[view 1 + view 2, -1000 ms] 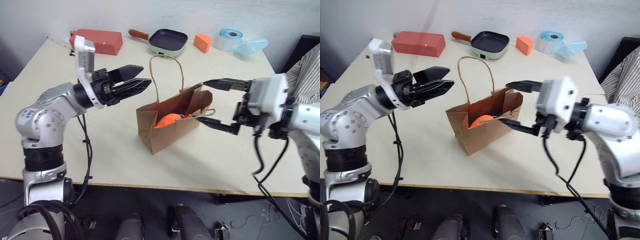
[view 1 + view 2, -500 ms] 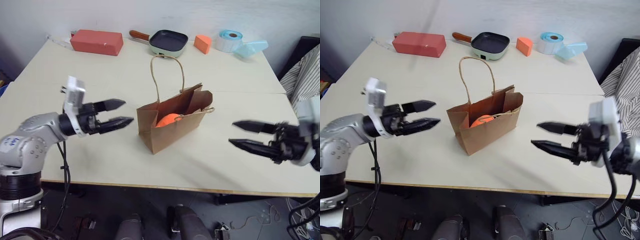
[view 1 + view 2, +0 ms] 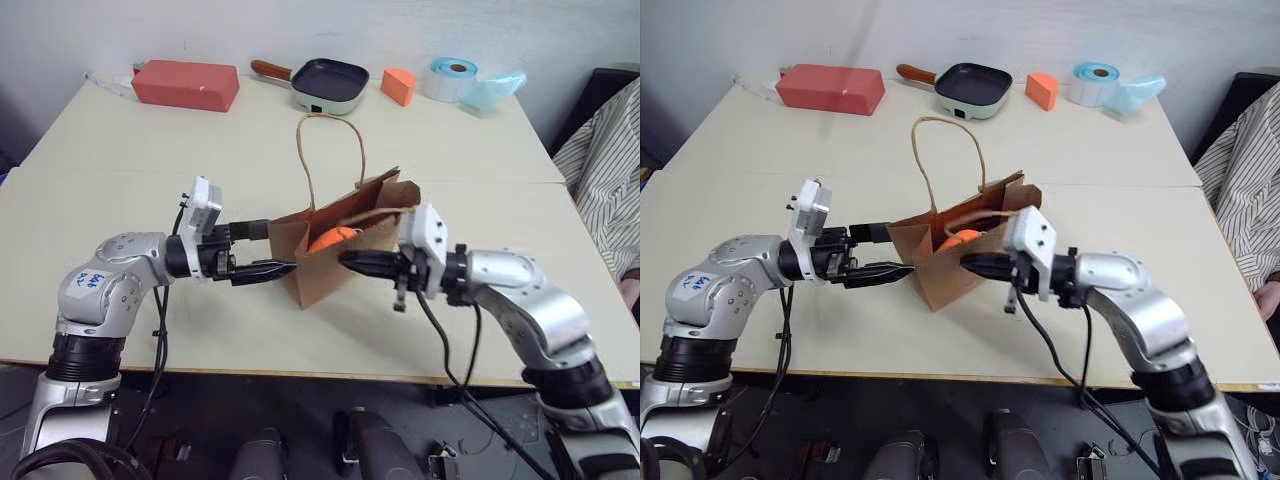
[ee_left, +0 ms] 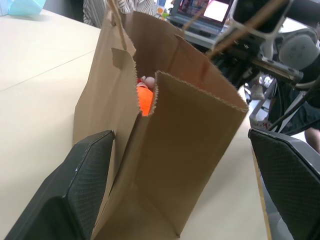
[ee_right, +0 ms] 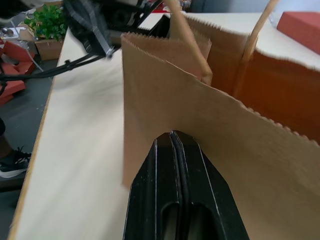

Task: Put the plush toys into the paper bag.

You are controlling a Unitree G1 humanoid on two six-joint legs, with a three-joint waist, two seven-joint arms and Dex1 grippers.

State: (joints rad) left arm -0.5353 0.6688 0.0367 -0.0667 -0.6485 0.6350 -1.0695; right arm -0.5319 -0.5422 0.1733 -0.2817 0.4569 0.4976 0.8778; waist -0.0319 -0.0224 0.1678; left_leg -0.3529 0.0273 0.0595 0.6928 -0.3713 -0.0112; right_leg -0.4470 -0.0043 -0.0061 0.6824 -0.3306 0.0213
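Head views: the paper bag stands open on the worktop, one cord handle upright. The orange plush toy lies inside it. The left pincer has its fingers apart, straddling the bag's near end. The right pincer has its fingers together, tip against the bag's long side.
Left wrist view: bag end wall between the two wide fingers; orange plush and a bit of the red toy peek above the fold.
Right wrist view: closed fingers pressed to the paper wall.
Advice: both toys seem in; steady the bag gently, avoid crushing or tipping it.
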